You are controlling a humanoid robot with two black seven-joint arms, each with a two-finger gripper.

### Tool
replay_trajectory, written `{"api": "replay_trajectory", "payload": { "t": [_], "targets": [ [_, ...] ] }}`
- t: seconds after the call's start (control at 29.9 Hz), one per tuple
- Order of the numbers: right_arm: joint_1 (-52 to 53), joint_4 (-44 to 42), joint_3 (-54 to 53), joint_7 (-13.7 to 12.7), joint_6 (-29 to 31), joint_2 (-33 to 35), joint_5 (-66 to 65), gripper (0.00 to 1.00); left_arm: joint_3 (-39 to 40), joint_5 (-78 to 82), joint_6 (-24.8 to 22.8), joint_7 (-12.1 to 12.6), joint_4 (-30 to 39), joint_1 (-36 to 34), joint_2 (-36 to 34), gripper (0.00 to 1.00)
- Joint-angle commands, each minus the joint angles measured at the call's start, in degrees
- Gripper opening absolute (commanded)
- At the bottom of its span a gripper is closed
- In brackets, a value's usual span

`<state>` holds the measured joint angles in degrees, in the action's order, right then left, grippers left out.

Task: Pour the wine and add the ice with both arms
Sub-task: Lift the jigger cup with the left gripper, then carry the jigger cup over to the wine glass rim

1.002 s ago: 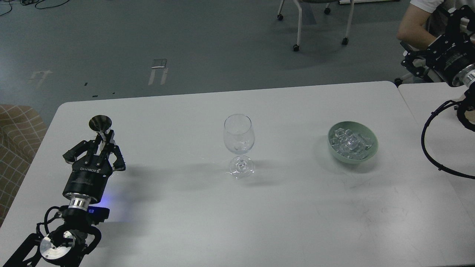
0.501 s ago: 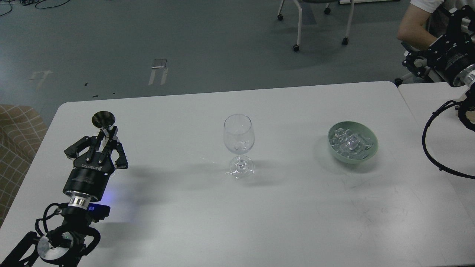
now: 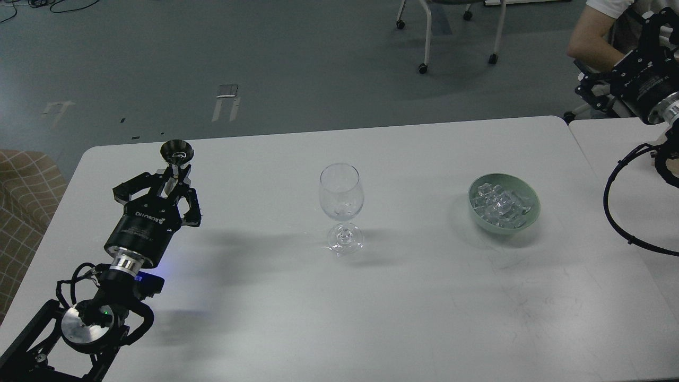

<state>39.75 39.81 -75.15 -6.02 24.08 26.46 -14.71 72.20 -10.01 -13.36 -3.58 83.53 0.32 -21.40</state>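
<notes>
My left gripper [image 3: 173,181] is shut on the stem of a small dark metal cone-shaped cup [image 3: 177,150], holding it upright over the table's far left. A glint shows inside the cup; I cannot tell whether it is the wine. A clear, empty-looking wine glass [image 3: 341,197] stands at the table's middle, well right of the cup. A pale green bowl [image 3: 527,215] holds a heap of ice cubes [image 3: 498,201] to the right. My right gripper [image 3: 590,87] is at the top right, off the table; its fingers are dark and cannot be told apart.
The white table [image 3: 371,307] meets a second white table [image 3: 615,143] on the right. A person's arm [image 3: 586,37] is at the top right beside my right arm. Chair legs on castors [image 3: 424,66] stand behind. A checked cushion [image 3: 26,180] is at the left edge.
My left gripper has moved up and to the right with the metal cup, toward the glass. The right arm, glass and bowl have barely moved.
</notes>
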Motion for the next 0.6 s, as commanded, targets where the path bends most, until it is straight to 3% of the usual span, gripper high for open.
{"api": "replay_trajectory", "payload": {
  "t": [0.0,0.17,0.57],
  "targets": [
    [0.0,-0.1,0.0,0.0,0.0,0.0,0.0,1.0,-0.1,0.2,1.4,0.2,1.5,-1.1,0.5,0.0],
    [-0.1,-0.3,0.1,0.0,0.1,0.4,-0.1,1.0,-3.4,0.2,4.4,0.8,2.9,-4.8,0.7,0.0],
    [-1.2,-0.9,0.1,0.0,0.2,1.0,-0.1,1.0,-12.8,0.3,5.7,1.5,3.6,-10.3,0.7,0.0]
  ]
}}
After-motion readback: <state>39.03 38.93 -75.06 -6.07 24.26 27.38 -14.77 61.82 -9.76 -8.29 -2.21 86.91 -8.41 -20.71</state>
